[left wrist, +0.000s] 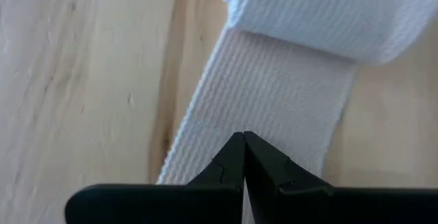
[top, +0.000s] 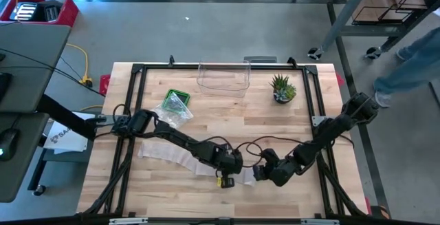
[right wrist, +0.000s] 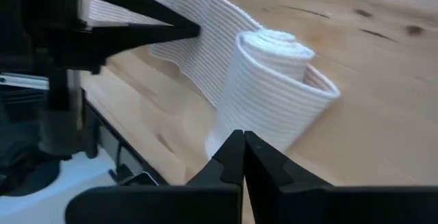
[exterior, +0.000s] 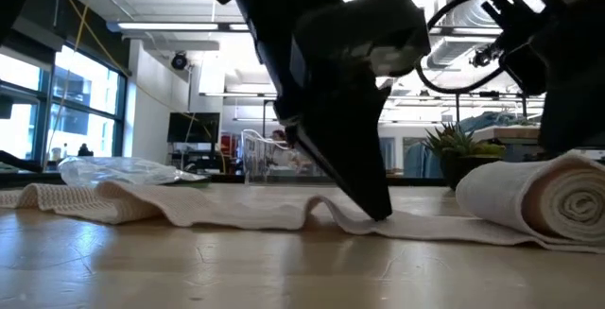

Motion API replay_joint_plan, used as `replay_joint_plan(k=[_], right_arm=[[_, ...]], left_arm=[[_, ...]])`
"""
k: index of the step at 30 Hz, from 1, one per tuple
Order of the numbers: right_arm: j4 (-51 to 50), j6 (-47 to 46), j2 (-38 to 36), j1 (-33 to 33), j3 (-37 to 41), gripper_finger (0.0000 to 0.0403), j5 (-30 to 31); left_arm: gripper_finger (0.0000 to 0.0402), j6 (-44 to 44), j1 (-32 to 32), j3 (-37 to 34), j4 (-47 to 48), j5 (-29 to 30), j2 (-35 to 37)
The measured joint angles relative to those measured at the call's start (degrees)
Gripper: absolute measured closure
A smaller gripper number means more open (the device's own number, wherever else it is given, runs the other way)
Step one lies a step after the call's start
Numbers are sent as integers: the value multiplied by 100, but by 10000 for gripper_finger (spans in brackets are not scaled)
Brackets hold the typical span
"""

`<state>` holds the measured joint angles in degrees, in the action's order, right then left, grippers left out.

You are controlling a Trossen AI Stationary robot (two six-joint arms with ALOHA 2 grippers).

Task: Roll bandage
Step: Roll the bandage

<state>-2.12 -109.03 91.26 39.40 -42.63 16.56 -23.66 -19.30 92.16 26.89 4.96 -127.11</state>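
The ribbed white bandage (top: 172, 155) lay near the front of the pale wooden counter (top: 227, 115), one end wound into a roll (right wrist: 274, 80). The left gripper (left wrist: 243, 140), fingers pressed together and empty, pinned the flat strip. The right gripper (right wrist: 243, 140), likewise closed and empty, sat just beside the roll. Only the low view showed the strip's wrinkles; both it and the high view showed the plastic bag (top: 175, 108), clear container (top: 223, 77) and potted plant (top: 282, 89).
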Motion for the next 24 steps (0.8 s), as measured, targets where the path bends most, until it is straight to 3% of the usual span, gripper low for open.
replay_joint_plan(k=[9,16,24], right_arm=[[-958,-1032,115,688,-246,403,-91],[-170,-1060,834,627,-350,403,-309],[-177,-1051,965,369,-357,403,-89]], left_arm=[[401,890,-104,4,96,-22,235],[401,1331,-136,-19,610,-306,473],[401,827,-26,-1362,175,-355,1055]])
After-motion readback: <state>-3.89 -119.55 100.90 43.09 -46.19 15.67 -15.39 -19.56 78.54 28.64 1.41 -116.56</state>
